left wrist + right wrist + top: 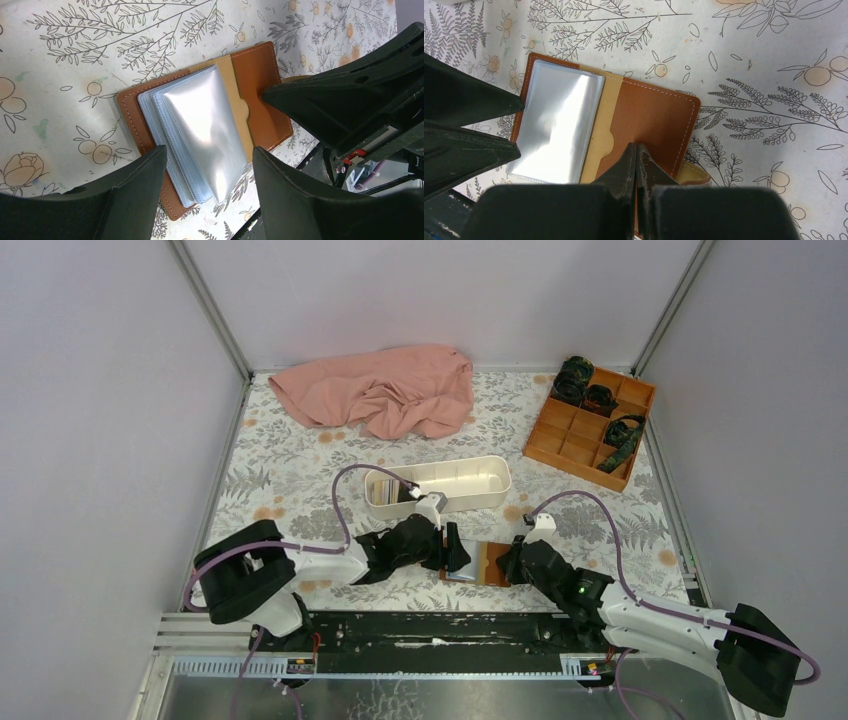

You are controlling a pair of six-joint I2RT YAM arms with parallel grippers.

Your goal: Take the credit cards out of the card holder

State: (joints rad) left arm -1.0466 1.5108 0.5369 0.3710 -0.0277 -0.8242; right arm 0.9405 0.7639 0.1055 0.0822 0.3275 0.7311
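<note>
The jaws of the left gripper (205, 161) stand apart, one on each side of the edge of the clear sleeves (202, 125), and nothing is clamped between them. The jaws of the right gripper (635, 149) are together in one narrow point, which appears to press down on the bare leather leaf of the card holder (651, 115), just beside the tan pocket (600, 145). The card holder lies open and flat on the tabletop (300, 475), just on the near side of the white tray (470, 502), between the tray and the arms' bases. What look like credit cards (386, 490) stand in the end of the tray nearer the left arm. Glare on the sleeves hides whether any card is left inside them, so the step in hand is probably to find the next filled sleeve and draw its card out. To do that well, the left jaws should come down on a card's exposed edge rather than on the thin film. They should close only once the edge is truly between them, then pull slowly along the line of the sleeve's mouth. The right gripper's pressure matters, because without it the whole holder would likely slide or lift with the card. A pinch that catches several sleeves would fold the stack instead of freeing anything.
</note>
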